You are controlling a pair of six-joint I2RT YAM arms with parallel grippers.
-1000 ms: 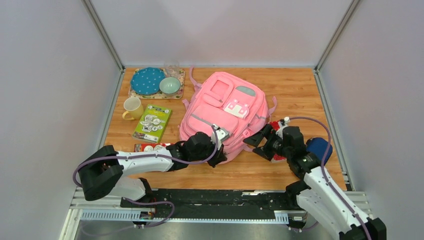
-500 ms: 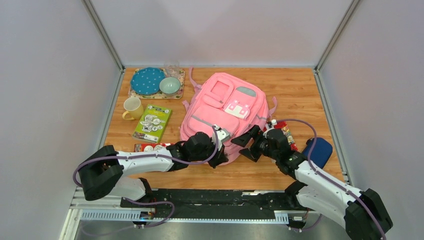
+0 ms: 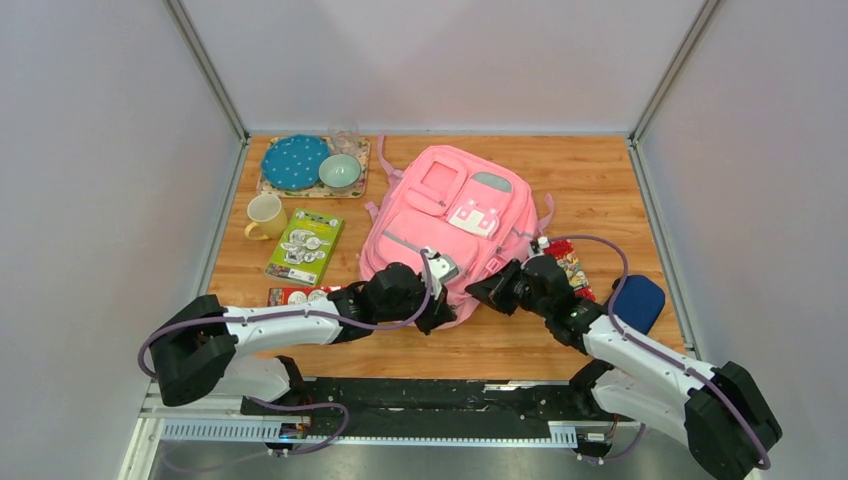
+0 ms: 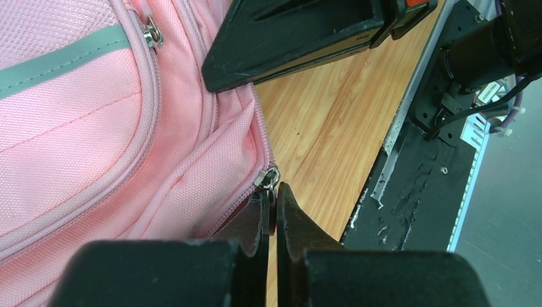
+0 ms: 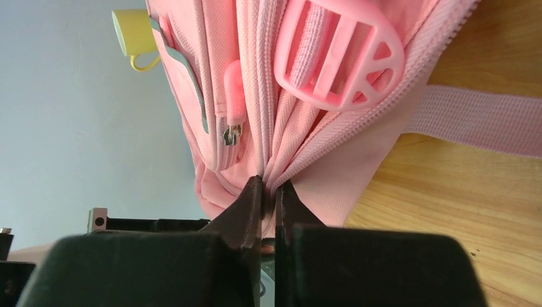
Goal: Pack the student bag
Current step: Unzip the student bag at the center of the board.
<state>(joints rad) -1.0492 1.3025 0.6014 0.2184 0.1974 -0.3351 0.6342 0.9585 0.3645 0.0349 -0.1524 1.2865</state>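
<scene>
The student bag [image 3: 450, 215] is a pink backpack lying flat in the middle of the table. My left gripper [image 3: 432, 302] is at its near edge. In the left wrist view this gripper [image 4: 273, 199] is shut on a zip pull, just under the metal ring [image 4: 271, 177] of a zipper at the bag's corner. My right gripper [image 3: 488, 290] is at the bag's near right corner. In the right wrist view it [image 5: 269, 190] is shut on a fold of the pink fabric [image 5: 332, 179] beside a zipper seam. A pink plastic buckle [image 5: 339, 54] lies above it.
A blue plate [image 3: 295, 160] and a green bowl [image 3: 340, 172] sit on a mat at the back left. A yellow mug [image 3: 264, 216] and a green card pack [image 3: 305, 245] are nearer. A red packet [image 3: 572, 268] and a dark blue case [image 3: 636, 300] lie right of the bag.
My right gripper has moved left from beside the red packet to the bag's corner and closed on its fabric. The left gripper has stayed shut in place.
</scene>
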